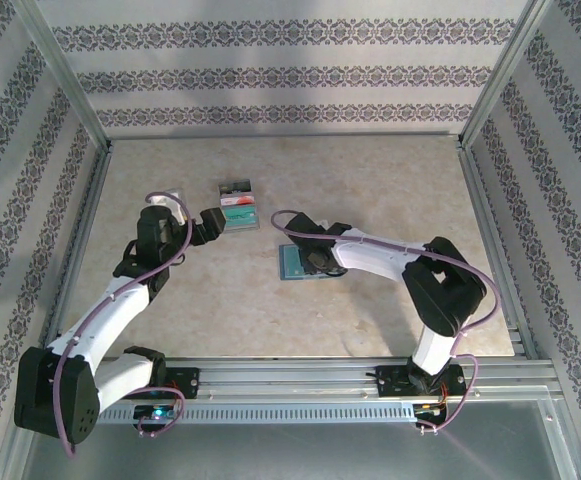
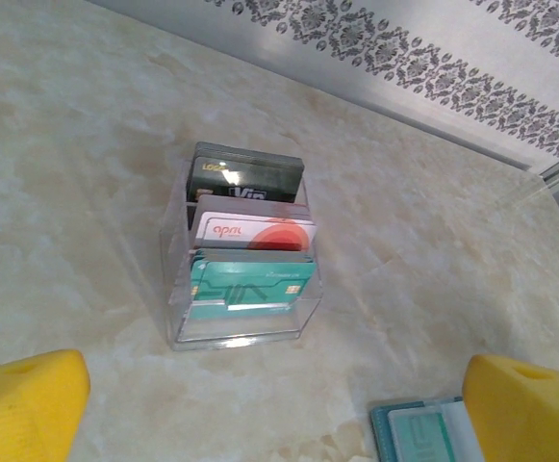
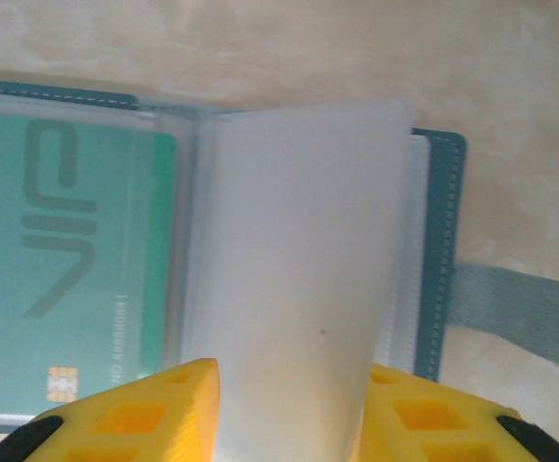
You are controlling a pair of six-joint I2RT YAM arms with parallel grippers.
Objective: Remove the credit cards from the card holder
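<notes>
1. Left claw (image 2: 277, 373) hangs released and empty above the bench (image 1: 370, 190)
2. At its 2 o'clock in the top view, a clear stand (image 2: 178, 289) holds three stacks of credit cards (image 2: 255, 231): grey, pink-white and teal
3. The card holder (image 3: 441, 241) lies open on the bench at the stand's 4 o'clock, with a teal card (image 3: 67, 260) in its left pocket
4. Right claw (image 3: 289, 409) straddles a raised translucent sleeve (image 3: 298, 269); I cannot tell whether it pinches it

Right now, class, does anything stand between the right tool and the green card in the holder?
Yes: a frosted sleeve page rises within the right tool, beside the green card, which lies under clear plastic.
</notes>
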